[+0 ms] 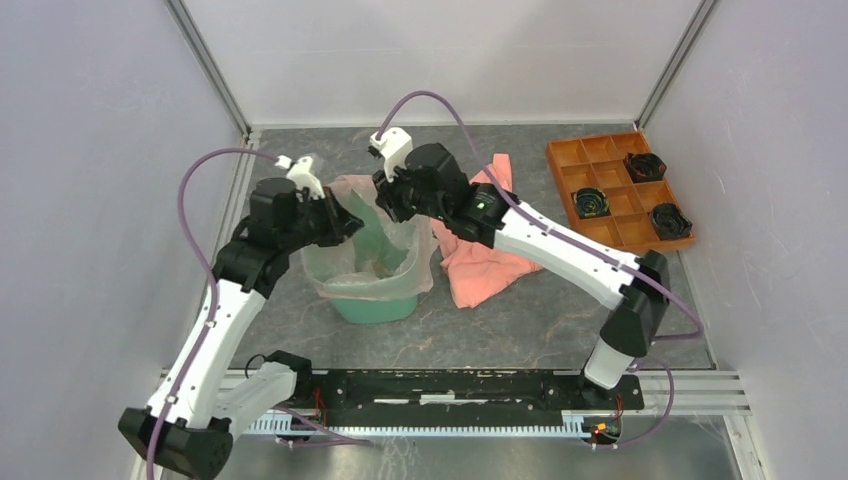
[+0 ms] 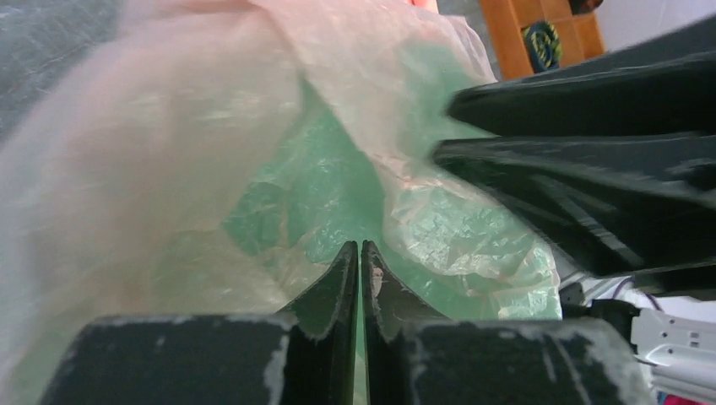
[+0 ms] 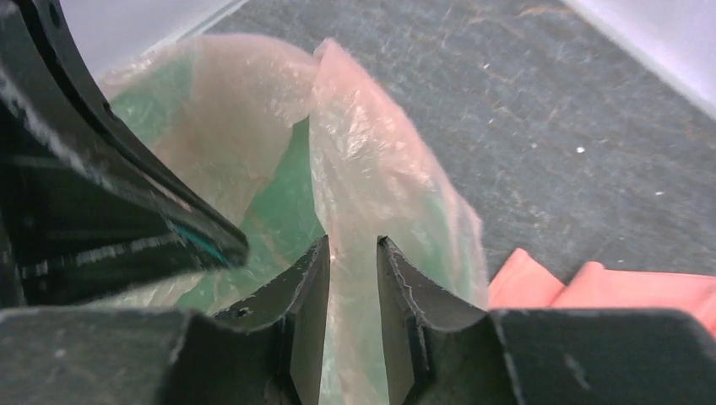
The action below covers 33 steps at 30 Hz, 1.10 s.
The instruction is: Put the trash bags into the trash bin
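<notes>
Left gripper (image 2: 360,249) fills its wrist view: jaws pressed together w/ only a hairline btwn them, tips right at the bag (image 2: 169,169). Can't tell if any film is pinched. Right gripper (image 3: 350,245) is narrow but not closed. A standing fold of bag sits btwn its fingers w/ some gap showing, so it doesn't look clamped.

Where things are: bin (image 1: 375,308) stands on the bench (image 1: 520,320), a bit left of centre, btwn the two arms. Bag is already inside it, w/ green showing thru the pink film. From above, film lies over the near & right rim and hangs down the outside on the right. At the far side the edge is bunched & rises above the rim. Both grippers are there, close together near the middle.

Progress, my read: mostly done, i.e. bag is in the bin & opened up. Prob. left: spread the far edge, fold it over the rim, push slack down, let go. Not a neat fit yet.

Cloth (image 1: 480,265) lies just right of the bin, close to the hanging film. Tray (image 1: 605,150) is well apart at far right.
</notes>
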### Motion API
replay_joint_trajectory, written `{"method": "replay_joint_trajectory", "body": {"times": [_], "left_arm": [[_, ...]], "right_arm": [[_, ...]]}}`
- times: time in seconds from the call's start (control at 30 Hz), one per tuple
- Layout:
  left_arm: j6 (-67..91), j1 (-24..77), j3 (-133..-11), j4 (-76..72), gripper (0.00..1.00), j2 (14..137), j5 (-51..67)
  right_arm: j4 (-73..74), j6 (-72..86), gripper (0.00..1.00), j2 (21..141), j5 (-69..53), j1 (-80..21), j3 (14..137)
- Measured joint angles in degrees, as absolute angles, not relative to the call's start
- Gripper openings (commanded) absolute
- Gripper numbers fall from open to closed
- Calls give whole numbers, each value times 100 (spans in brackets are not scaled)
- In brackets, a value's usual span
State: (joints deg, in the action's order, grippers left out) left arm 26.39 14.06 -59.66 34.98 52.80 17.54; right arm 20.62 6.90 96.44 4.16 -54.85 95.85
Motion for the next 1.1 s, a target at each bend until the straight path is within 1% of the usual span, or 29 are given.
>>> {"method": "replay_joint_trajectory", "body": {"times": [0.13, 0.23, 0.33, 0.4, 0.5, 0.6, 0.63, 0.67, 0.7, 0.77, 0.83, 0.97, 1.1], "left_arm": [[2646, 2080, -5940, 3308, 3, 5596, 884], [2655, 2147, -5865, 3267, 2, 5776, 62], [2694, 2145, -5642, 3286, 2, 5824, -849], [2711, 2154, -5502, 3328, 2, 5835, -1288], [2735, 2180, -5448, 3415, 2, 5857, -1612], [2783, 2178, -5437, 3435, 3, 5798, -1691], [2790, 2176, -5437, 3446, 6, 5756, -1673], [2808, 2169, -5437, 3468, 15, 5660, -1621], [2812, 2165, -5441, 3468, 20, 5583, -1557], [2856, 2158, -5468, 3461, 25, 5461, -1219], [2915, 2150, -5505, 3430, 25, 5413, -854], [3074, 2152, -5522, 3371, 22, 5428, -235], [3103, 2152, -5505, 3463, 22, 5424, -235]], "right_arm": [[2038, 727, 29, 10053, 519, -5537, 9572], [2156, 722, 28, 10261, 991, -5575, 9572], [2283, 696, 29, 10326, 1739, -5616, 9572], [2294, 655, 31, 10326, 2027, -5658, 9577], [2290, 554, 36, 10326, 2196, -5789, 9609], [2364, 473, 41, 10311, 2069, -5927, 9657], [2394, 464, 43, 10296, 2008, -5955, 9668], [2445, 486, 45, 10239, 1817, -5970, 9671], [2460, 489, 46, 10217, 1782, -5970, 9671], [2287, 582, 45, 10082, 1645, -5953, 9500], [2235, 652, 44, 9994, 1551, -5924, 9358], [2237, 770, 42, 10224, 1516, -5826, 9489], [2362, 742, 42, 10521, 1846, -5723, 9557]]}}
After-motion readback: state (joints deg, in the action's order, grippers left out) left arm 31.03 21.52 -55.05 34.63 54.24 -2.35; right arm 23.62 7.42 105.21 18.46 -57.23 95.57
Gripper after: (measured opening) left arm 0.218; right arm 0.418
